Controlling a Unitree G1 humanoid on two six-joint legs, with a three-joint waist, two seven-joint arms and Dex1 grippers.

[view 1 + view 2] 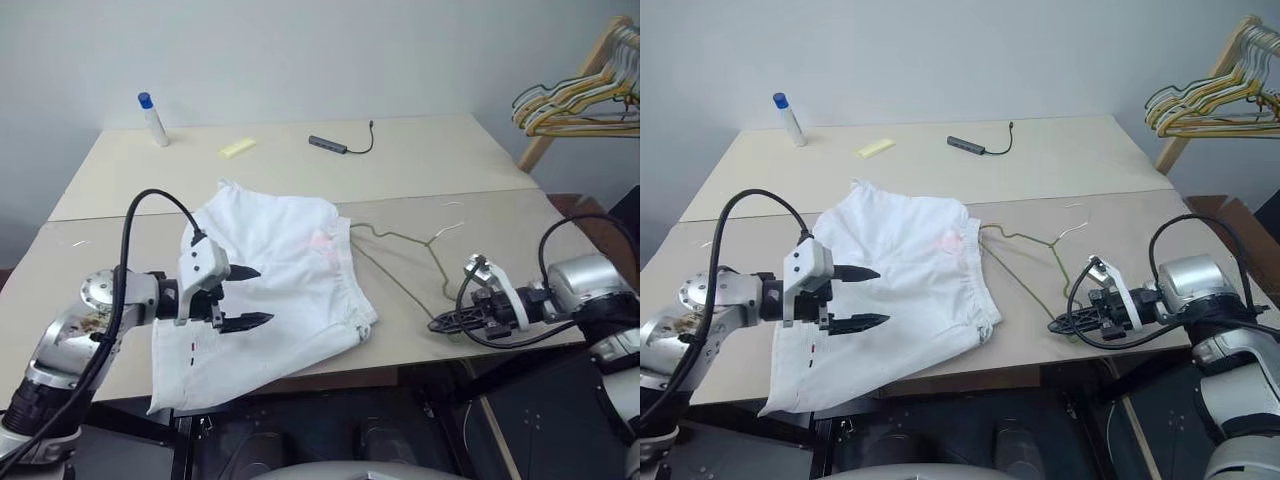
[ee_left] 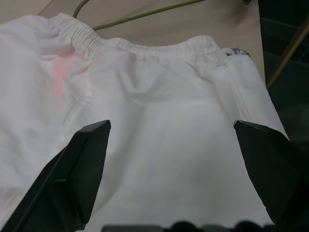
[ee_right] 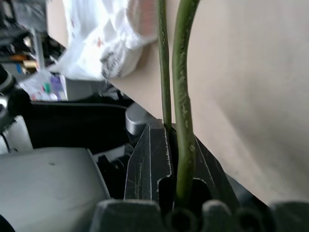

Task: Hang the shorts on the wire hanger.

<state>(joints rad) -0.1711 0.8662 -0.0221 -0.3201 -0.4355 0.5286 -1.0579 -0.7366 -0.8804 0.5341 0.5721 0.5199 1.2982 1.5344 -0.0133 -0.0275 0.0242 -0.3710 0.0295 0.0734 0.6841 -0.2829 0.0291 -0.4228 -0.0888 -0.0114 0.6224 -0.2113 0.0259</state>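
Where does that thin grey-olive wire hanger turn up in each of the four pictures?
Left eye: thin grey-olive wire hanger lies right of centre on the table.
Right eye: the same, right of centre.
Left wrist: along the top edge.
Right wrist: centre, between shut fingers.
Shared landmark: white cloth shorts.

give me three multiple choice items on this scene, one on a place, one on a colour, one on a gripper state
1. Where does the thin grey-olive wire hanger lie?
A. beside the waistband of the white cloth shorts, on the beige table
B. on the wooden rack
C. inside the shorts

2. What colour is the cap of the small white bottle?
A. red
B. blue
C. green

3. How is the left gripper?
A. shut on the shorts
B. shut on the hanger
C. open above the shorts

Key: 1 A, its wire runs along the tabletop next to the waistband. 2 B, the cap is blue. 3 C, its black fingers stand apart over the cloth, while the right gripper is shut on the hanger wire.
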